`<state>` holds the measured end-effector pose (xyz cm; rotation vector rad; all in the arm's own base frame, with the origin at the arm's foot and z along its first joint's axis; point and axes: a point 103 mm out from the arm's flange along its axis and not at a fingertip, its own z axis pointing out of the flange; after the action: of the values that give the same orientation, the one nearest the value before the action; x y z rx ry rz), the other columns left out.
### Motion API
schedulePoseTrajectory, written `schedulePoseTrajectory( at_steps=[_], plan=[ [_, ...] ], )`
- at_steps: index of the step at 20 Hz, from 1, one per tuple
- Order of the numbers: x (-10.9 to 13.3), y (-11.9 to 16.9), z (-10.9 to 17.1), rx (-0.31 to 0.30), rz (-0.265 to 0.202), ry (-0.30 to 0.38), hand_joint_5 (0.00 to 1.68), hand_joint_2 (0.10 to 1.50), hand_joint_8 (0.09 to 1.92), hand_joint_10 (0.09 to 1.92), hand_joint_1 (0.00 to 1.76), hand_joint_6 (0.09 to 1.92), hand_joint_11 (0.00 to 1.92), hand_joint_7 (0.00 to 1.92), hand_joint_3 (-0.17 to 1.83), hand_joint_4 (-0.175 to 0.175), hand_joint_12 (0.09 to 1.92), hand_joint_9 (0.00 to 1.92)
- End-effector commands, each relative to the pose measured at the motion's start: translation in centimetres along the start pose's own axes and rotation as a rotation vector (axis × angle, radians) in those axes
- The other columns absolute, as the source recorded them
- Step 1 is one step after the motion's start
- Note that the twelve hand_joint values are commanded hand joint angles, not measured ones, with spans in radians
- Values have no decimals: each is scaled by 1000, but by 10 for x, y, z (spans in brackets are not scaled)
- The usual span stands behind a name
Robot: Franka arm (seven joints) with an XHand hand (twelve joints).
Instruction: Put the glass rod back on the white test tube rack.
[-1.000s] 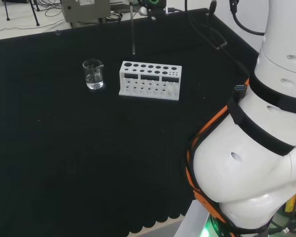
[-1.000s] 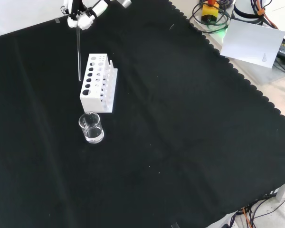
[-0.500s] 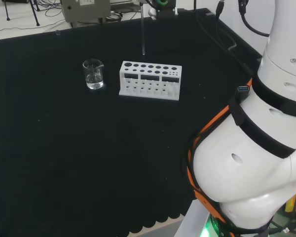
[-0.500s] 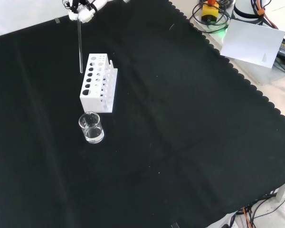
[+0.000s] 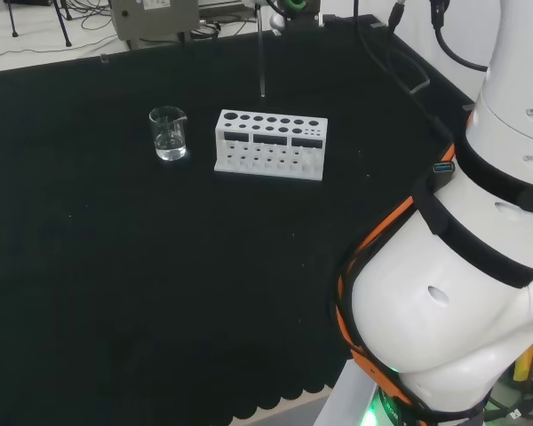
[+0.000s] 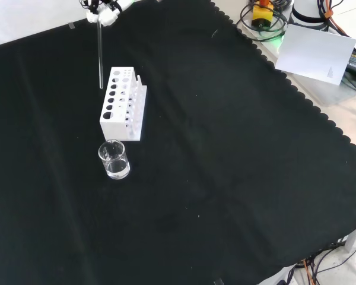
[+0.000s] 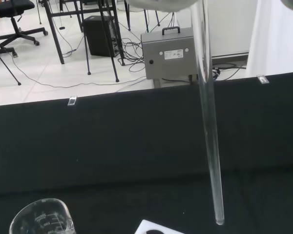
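Observation:
The glass rod hangs upright, and my hand is shut on its upper end at the top edge of the front view. Its lower tip floats just above and left of the white test tube rack in that view. From the head view the rod hangs behind the rack, over its middle holes. The wrist view has the rod close up, its tip to the right of a corner of the rack, with the hand blurred above.
A small glass beaker stands on the cloth near the rack's end, left of it in the head view and low in the wrist view. The arm's white links fill the head view's right. A white sheet lies past the bench's scalloped edge.
The hand has carried the rod to the right in the head view, from the rack's left end towards its middle; in the front view it has moved slightly farther off.

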<state>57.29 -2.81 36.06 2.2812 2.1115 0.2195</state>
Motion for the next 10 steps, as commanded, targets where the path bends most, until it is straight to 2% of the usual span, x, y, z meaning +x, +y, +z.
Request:
schedulePoseTrajectory(
  at_steps=[1,10],
  plan=[
    [4,-8,6,3,-6,4,1408,1072,894,365,1317,87,1829,1253,-175,-175,206,1828],
    [13,-11,2,-2,-28,2,1408,1072,894,363,1317,87,1831,1253,-175,-175,204,1828]
  ],
)
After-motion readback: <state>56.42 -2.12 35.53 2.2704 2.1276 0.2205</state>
